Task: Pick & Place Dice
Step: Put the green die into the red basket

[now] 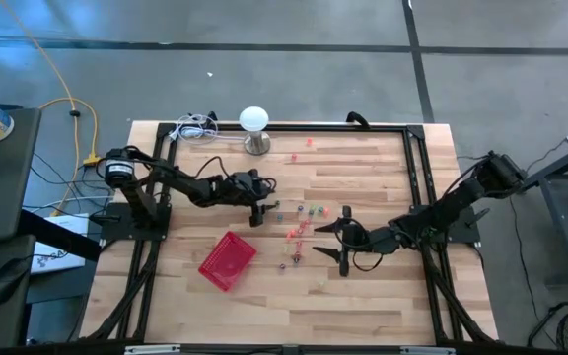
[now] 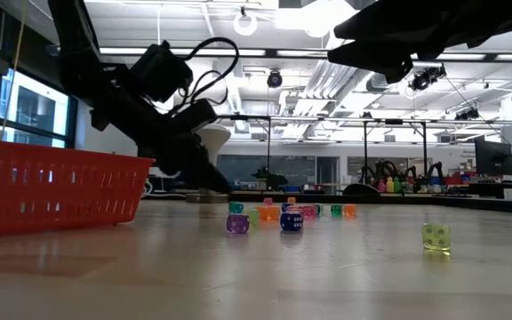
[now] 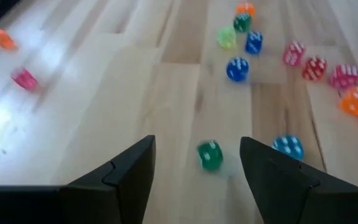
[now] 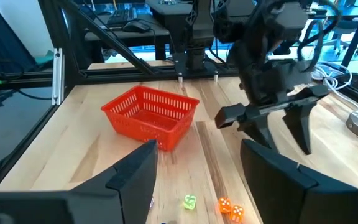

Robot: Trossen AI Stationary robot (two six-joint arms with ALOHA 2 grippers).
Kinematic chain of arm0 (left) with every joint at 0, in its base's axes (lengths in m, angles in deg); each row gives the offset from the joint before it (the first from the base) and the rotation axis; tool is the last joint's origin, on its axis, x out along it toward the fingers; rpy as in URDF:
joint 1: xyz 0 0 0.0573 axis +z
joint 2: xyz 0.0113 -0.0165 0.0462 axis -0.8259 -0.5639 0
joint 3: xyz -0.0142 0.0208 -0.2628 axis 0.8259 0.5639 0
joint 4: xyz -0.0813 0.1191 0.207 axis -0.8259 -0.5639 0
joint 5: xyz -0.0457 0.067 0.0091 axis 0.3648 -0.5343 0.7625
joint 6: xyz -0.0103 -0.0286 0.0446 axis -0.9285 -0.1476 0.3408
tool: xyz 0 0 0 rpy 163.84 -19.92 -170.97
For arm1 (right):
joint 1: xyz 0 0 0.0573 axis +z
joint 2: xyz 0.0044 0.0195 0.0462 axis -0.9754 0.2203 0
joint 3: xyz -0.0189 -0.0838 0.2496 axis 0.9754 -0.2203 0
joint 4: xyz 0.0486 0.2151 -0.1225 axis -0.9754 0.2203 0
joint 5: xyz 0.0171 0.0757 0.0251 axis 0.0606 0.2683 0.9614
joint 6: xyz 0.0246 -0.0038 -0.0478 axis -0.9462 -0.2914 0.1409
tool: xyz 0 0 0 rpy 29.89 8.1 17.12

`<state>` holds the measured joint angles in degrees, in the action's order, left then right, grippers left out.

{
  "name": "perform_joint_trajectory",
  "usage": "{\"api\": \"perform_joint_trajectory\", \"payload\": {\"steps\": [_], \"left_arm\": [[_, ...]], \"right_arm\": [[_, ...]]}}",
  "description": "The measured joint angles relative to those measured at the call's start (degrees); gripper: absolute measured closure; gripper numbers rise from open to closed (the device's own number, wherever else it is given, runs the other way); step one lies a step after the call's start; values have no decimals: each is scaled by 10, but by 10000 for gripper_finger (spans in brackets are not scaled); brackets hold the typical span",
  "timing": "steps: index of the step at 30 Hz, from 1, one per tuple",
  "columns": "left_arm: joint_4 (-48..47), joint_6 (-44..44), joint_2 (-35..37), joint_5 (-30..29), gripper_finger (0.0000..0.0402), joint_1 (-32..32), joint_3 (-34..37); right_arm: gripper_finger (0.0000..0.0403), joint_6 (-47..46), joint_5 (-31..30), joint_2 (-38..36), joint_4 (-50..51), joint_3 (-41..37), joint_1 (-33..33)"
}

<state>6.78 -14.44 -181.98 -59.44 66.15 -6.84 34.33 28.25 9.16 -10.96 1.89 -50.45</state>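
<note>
We are observing both end effectors released: the left end effector [image 3: 197,165] straddling a green die [image 3: 210,155], the right end effector [image 1: 330,238] hovering at centre frame beside the dice [image 1: 302,219] on the bench [image 1: 363,296].

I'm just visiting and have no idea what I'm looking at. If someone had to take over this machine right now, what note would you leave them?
Left gripper: open, low over the table, a green die lying between its fingers, not gripped.
Right gripper: open and empty, hanging above the table near the dice.
Dice: scattered loose across the middle of the wooden table; two strays lie near the far edge.
Red basket: on the table near the left arm; no dice can be seen in it.
Done: nothing visibly placed yet.
Left: pick the dice up one by one, probably into the basket, likely starting with the green one.
</note>
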Motion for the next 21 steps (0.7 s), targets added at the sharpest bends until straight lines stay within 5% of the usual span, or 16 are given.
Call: {"api": "perform_joint_trajectory", "payload": {"steps": [21], "left_arm": [[36,29,-74,78,173,19,-10]], "right_arm": [[184,0,-4,0,7,0,0]]}}
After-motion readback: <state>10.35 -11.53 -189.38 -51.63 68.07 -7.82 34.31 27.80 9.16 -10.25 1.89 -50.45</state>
